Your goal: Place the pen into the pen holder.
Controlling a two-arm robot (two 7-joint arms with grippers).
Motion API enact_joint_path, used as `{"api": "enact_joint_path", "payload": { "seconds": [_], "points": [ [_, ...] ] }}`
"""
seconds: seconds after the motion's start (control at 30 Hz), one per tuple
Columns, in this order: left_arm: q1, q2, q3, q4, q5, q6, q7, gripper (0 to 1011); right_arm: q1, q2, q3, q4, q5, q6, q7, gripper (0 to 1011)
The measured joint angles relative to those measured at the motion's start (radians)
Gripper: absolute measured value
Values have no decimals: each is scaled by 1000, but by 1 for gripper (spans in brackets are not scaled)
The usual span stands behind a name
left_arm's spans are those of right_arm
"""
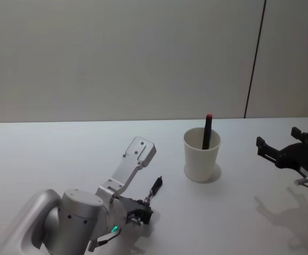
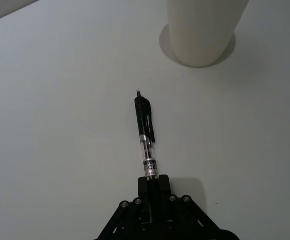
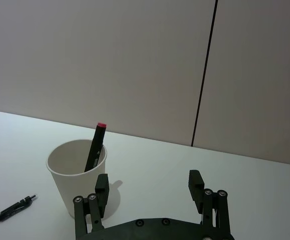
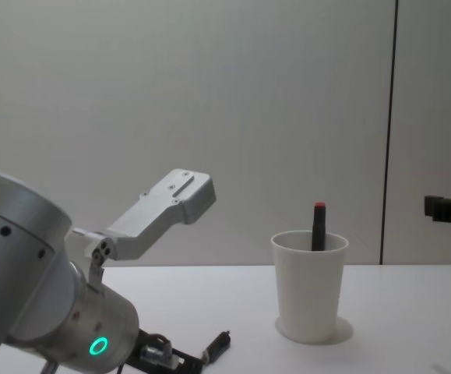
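The pen (image 1: 155, 188) is black with a clear barrel. My left gripper (image 1: 141, 207) is shut on its near end, low at the table, left of and nearer than the pen holder (image 1: 201, 156). In the left wrist view the pen (image 2: 146, 135) sticks out of the gripper (image 2: 152, 182) and points up and slightly left, to the left of the white paper cup (image 2: 205, 30). I cannot tell whether the pen touches the table. The cup stands upright with a black marker with a red cap (image 1: 207, 130) in it. My right gripper (image 1: 281, 151) hangs open to the right of the cup, with nothing between its fingers.
The white table (image 1: 63, 154) runs back to a plain grey wall with a dark vertical seam (image 1: 255, 58). In the chest view my left forearm (image 4: 159, 206) rises at the left, and the cup (image 4: 309, 288) stands right of centre.
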Motion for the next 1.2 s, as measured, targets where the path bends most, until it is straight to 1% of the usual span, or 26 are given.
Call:
{"api": "enact_joint_path", "payload": {
  "seconds": [0.1,0.37,0.8,0.83,1.03,1.07,1.13,1.17,1.2],
  "points": [
    [2,1,-2,-2,0,-6,-1,136,0,0,0,0,0,0,0,1002],
    [11,11,-18,-10,-2,-43,11,136,0,0,0,0,0,0,0,1002],
    [20,39,-57,-55,-15,-130,23,135,0,0,0,0,0,0,0,1002],
    [20,39,-57,-55,-15,-130,23,136,0,0,0,0,0,0,0,1002],
    [26,55,-74,-71,-20,-182,17,135,0,0,0,0,0,0,0,1002],
    [29,61,-79,-74,-23,-203,12,136,0,0,0,0,0,0,0,1001],
    [31,66,-83,-77,-25,-221,8,136,0,0,0,0,0,0,0,1001],
    [35,72,-89,-79,-29,-245,2,135,0,0,0,0,0,0,0,1001],
    [36,74,-91,-80,-31,-256,-1,136,0,0,0,0,0,0,0,1001]
  ]
}}
